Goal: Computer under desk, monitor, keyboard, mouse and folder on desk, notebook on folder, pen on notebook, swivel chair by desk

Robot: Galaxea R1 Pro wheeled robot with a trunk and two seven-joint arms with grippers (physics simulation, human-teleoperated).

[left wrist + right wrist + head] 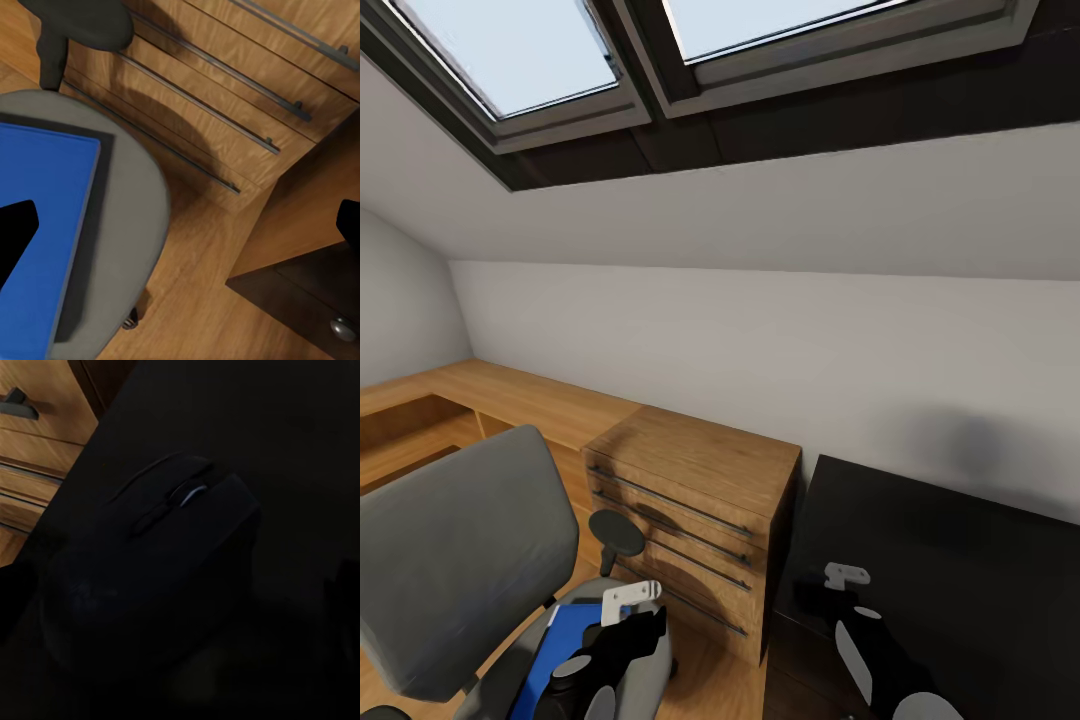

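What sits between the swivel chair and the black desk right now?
A light-wood drawer cabinet stands between the swivel chair and the desk, clearest in the head view.

Folder [41, 225] bright blue, dark edge. Swivel chair [455, 560] grey, black armrest. Desk [960, 590] glossy black. Mouse [150, 577] black. Drawer cabinet [690, 520] light wood, dark handles.
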